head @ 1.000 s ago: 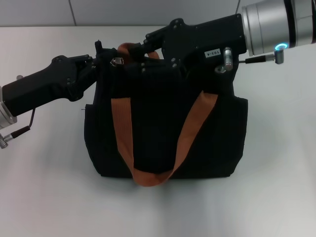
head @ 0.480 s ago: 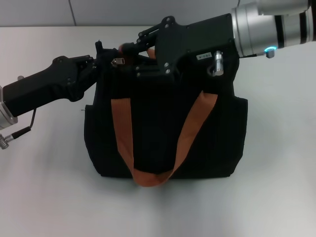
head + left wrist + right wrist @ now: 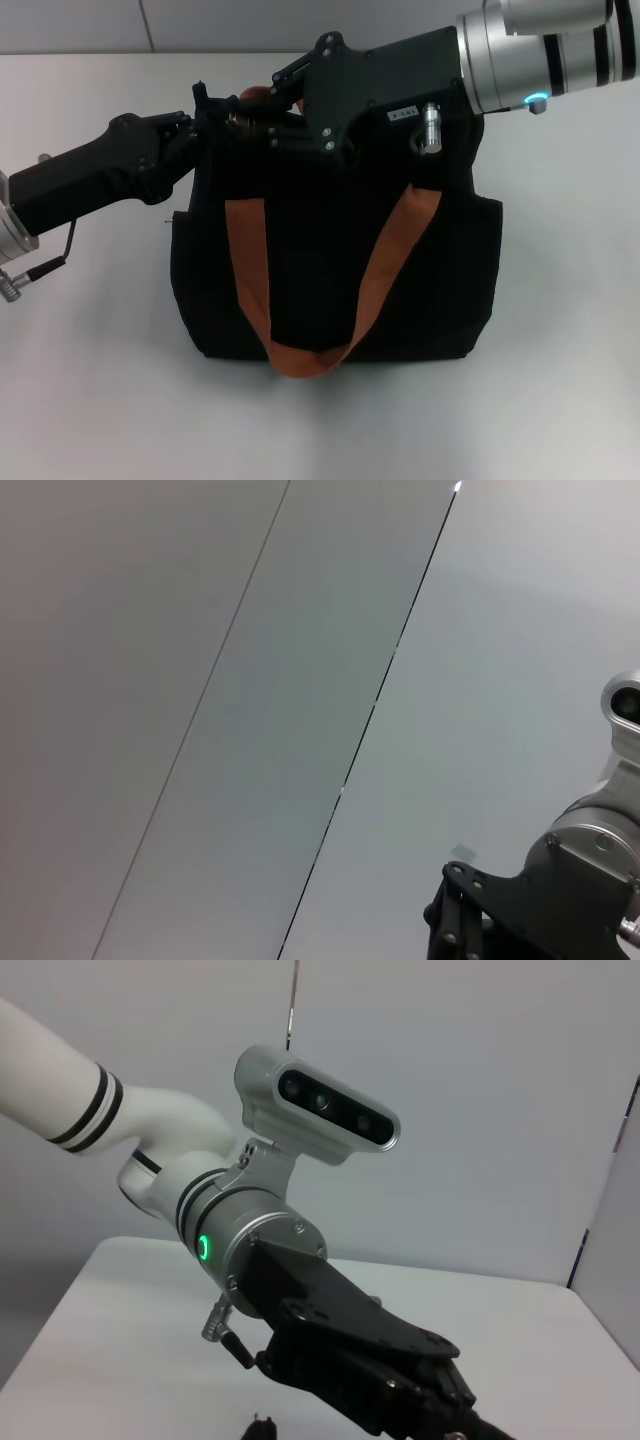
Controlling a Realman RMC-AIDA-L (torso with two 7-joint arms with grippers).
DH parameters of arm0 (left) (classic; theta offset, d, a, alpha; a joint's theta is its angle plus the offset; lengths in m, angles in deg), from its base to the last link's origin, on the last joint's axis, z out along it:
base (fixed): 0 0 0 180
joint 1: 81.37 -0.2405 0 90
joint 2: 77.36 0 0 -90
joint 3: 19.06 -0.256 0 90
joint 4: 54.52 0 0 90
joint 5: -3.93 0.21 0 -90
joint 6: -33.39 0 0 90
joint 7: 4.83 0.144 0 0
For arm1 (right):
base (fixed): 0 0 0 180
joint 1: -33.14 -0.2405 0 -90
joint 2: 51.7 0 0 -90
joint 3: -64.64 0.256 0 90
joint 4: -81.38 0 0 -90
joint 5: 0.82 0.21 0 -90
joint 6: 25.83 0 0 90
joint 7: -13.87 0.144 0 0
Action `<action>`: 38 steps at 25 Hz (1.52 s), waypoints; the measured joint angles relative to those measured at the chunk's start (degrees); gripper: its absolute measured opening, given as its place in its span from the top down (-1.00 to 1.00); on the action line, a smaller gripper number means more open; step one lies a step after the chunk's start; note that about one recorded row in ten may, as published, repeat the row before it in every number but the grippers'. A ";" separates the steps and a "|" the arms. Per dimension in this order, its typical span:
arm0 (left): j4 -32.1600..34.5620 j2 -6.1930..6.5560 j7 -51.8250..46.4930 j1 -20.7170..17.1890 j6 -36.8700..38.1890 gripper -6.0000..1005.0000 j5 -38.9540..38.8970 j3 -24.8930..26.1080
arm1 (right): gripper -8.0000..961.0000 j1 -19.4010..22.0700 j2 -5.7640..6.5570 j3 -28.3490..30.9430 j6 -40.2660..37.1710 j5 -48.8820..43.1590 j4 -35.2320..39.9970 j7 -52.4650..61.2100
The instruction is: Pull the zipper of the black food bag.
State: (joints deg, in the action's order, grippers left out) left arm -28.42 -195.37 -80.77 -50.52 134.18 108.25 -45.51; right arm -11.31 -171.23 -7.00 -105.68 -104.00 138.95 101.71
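The black food bag (image 3: 335, 280) stands upright on the white surface (image 3: 560, 350), a boxy fabric tote with its broad front face turned toward the robot's body. One rust-orange webbing handle (image 3: 300, 350) has flopped forward and hangs down that front face in a long U, its loop reaching almost to the bag's bottom edge. A bit of the second orange handle (image 3: 255, 95) shows at the bag's top, near its left corner. The bag's sides bulge slightly outward at the middle. The zipper (image 3: 240, 118) sits on the bag's upper edge toward that same left corner; only a small glint of metal shows there, so its pose cannot be told.
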 joint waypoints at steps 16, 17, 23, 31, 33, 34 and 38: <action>-0.08 -0.11 0.00 -0.09 -0.17 0.80 -0.51 0.00 | 0.90 1.40 0.01 0.02 -0.40 0.00 1.67 0.36; -0.08 -0.11 0.00 -0.09 -0.20 0.80 -0.51 0.00 | 0.93 1.46 0.01 0.01 -0.40 0.00 1.77 0.38; -0.08 -0.11 0.04 -0.42 -0.25 0.80 -0.61 0.00 | 0.99 1.22 0.11 0.01 -0.44 0.00 1.84 0.49; -0.08 0.00 0.53 -0.78 -0.25 0.79 -0.68 0.35 | 0.99 -0.02 0.28 -0.67 -0.86 -2.84 3.07 2.90; -0.08 0.05 0.73 -1.04 -0.25 0.79 -0.68 0.66 | 0.99 -0.52 0.24 -0.99 -1.12 -4.01 3.83 3.78; -0.08 0.05 0.87 -1.20 -0.25 0.79 -0.68 0.74 | 0.99 -0.71 0.23 -1.18 -1.19 -4.37 4.16 4.12; -0.02 0.06 2.08 -2.01 -0.58 0.79 -1.07 0.85 | 0.99 -2.29 0.21 -1.85 -1.17 -6.82 5.31 6.66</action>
State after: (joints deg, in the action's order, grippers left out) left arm -28.44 -195.31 -78.69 -52.53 133.60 107.17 -44.65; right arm -13.60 -171.02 -8.85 -106.85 -110.82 144.27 108.37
